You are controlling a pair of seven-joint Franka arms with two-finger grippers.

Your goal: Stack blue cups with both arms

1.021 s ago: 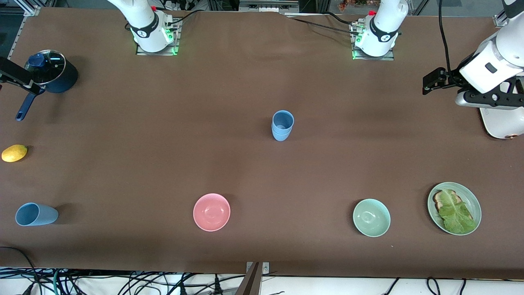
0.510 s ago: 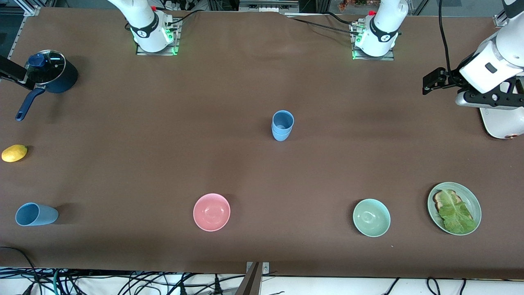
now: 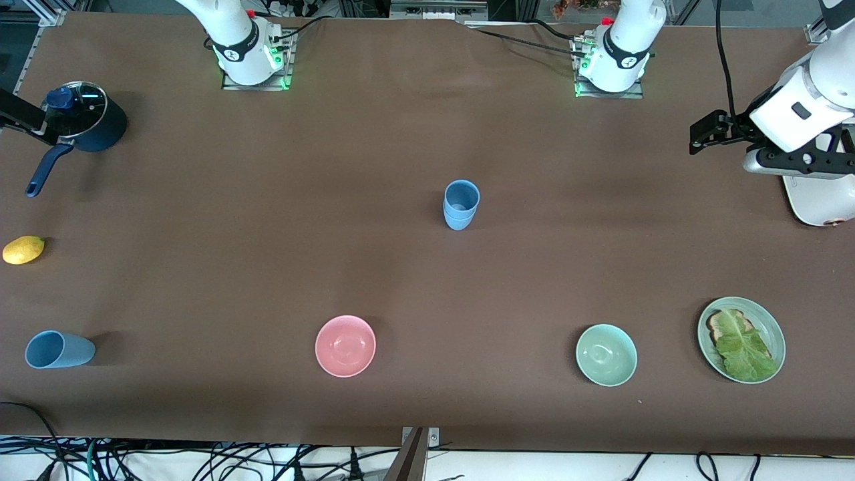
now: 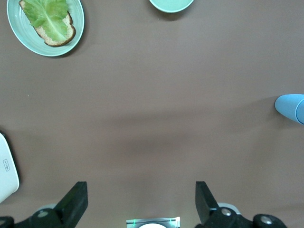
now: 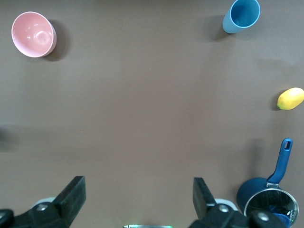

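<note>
Two light-blue cups [image 3: 461, 204] stand nested one in the other at the middle of the table; their edge shows in the left wrist view [image 4: 290, 107]. A third blue cup [image 3: 59, 349] sits alone near the front camera at the right arm's end, also in the right wrist view [image 5: 242, 16]. My left gripper [image 4: 141, 204] is open and empty, high over bare table in front of its base. My right gripper [image 5: 138, 202] is open and empty, high over bare table in front of its base. Neither gripper is near a cup.
A pink bowl [image 3: 345, 345], a mint-green bowl [image 3: 606, 355] and a green plate [image 3: 768, 321] with toast and lettuce line the near edge. A dark-blue lidded saucepan [image 3: 83, 120] and a lemon [image 3: 23, 249] lie at the right arm's end. A white machine [image 3: 818, 197] stands at the left arm's end.
The cups and bowls have not moved. A black bar over the saucepan at the right arm's end has drawn back a little toward the table edge.
</note>
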